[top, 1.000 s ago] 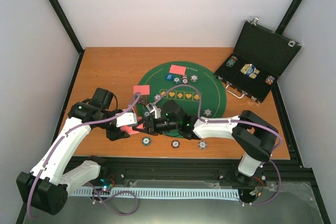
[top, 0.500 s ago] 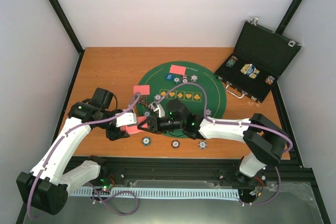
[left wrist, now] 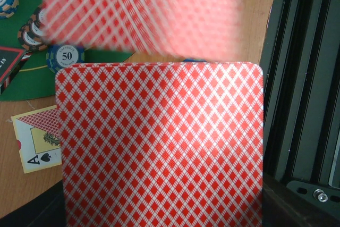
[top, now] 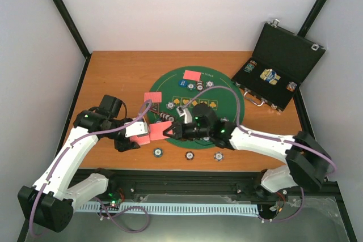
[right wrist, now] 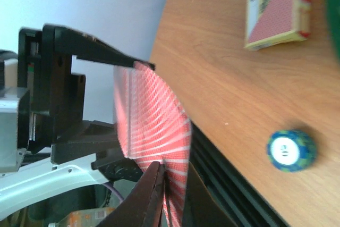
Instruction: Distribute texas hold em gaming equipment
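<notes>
While the left gripper [top: 129,141] sits clamped on the deck [left wrist: 159,142] of red-backed cards, held roughly flat over the table [top: 113,72] near its front-left, the right gripper [top: 168,131] reaches in from the right. Its jaws are pressed together, pinching the lower edge of the top card [top: 154,131], which is off the deck and bows in the right wrist view. A dealt card pile [top: 152,97] lies at the left rim of the green mat [top: 227,103], a second pile [top: 193,75] lies on the mat's far side, and three front chips [top: 189,155] sit in a row near the table's front edge. An open black case [top: 283,55] stands far right. Step looks like dealing, card already off the deck. Next move likely needs a carry away from the deck, then a flat drop at a seat without cards, probably by the front chips.
</notes>
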Controlling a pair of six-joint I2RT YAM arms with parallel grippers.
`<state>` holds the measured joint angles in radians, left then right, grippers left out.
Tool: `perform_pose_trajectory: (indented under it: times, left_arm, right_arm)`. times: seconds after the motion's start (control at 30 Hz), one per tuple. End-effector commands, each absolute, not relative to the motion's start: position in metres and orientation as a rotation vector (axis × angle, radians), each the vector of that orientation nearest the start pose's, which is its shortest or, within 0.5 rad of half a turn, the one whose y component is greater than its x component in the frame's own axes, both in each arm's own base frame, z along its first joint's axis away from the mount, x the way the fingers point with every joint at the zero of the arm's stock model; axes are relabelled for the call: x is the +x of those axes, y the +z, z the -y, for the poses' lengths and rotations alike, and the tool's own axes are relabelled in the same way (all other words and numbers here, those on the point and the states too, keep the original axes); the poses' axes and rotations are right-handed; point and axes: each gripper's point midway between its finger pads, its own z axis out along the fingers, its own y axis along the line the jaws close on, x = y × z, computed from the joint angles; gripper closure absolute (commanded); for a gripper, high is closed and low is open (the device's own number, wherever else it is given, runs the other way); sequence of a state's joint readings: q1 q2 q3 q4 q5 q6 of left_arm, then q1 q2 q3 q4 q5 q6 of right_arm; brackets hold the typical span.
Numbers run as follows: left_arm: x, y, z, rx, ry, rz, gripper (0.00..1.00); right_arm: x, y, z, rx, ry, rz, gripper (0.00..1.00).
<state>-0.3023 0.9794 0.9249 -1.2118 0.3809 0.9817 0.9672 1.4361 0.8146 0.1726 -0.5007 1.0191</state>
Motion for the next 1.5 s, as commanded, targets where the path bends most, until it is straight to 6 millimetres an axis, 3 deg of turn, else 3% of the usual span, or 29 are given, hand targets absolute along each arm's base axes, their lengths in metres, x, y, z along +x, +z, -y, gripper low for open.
perform_pose_trajectory:
  times: [0.0, 0.2, 0.3, 0.53, 0.7, 0.83, 0.93, 1.0, 1.07, 1.2, 1.27, 1.37, 1.47]
  left_arm:
    - [0.167, 0.167, 0.122, 1.695, -0.347, -2.059, 0.48]
    - [0.167, 0.167, 0.121, 1.699, -0.34, -2.059, 0.48]
    - [0.167, 0.167, 0.121, 1.7, -0.339, -2.059, 0.48]
    - [0.168, 0.168, 0.12, 1.7, -0.333, -2.063, 0.48]
    - [0.167, 0.169, 0.12, 1.701, -0.329, -2.059, 0.48]
    - [0.167, 0.168, 0.12, 1.703, -0.33, -2.057, 0.48]
    - [0.167, 0.168, 0.121, 1.704, -0.335, -2.056, 0.48]
    - [0.167, 0.167, 0.121, 1.706, -0.343, -2.056, 0.48]
    - [0.167, 0.166, 0.122, 1.706, -0.351, -2.058, 0.48]
    - [0.168, 0.167, 0.123, 1.696, -0.356, -2.059, 0.48]
    - [0.169, 0.168, 0.123, 1.693, -0.356, -2.058, 0.48]
    - [0.169, 0.169, 0.124, 1.692, -0.358, -2.058, 0.48]
    - [0.169, 0.169, 0.124, 1.69, -0.357, -2.055, 0.48]
  right_arm:
    - [0.188, 0.172, -0.347, -0.241, 1.463, -2.47, 0.89]
    - [0.204, 0.141, -0.281, -0.128, 1.308, -2.567, 0.89]
    - [0.214, 0.127, -0.258, -0.078, 1.243, -2.607, 0.89]
    - [0.237, 0.103, -0.239, -0.043, 1.136, -2.683, 0.92]
    - [0.236, 0.093, -0.23, -0.057, 1.027, -2.741, 0.72]
    - [0.22, 0.083, -0.221, -0.021, 0.962, -2.777, 0.68]
    - [0.201, 0.074, -0.224, -0.05, 0.921, -2.808, 0.64]
    - [0.193, 0.081, -0.236, -0.093, 0.959, -2.794, 0.6]
    - [0.193, 0.099, -0.252, -0.119, 1.05, -2.738, 0.56]
    - [0.194, 0.158, -0.297, -0.236, 1.294, -2.564, 0.41]
    - [0.191, 0.182, -0.317, -0.29, 1.4, -2.494, 0.39]
    - [0.189, 0.2, -0.343, -0.343, 1.497, -2.44, 0.39]
    - [0.182, 0.202, -0.368, -0.397, 1.568, -2.427, 0.38]
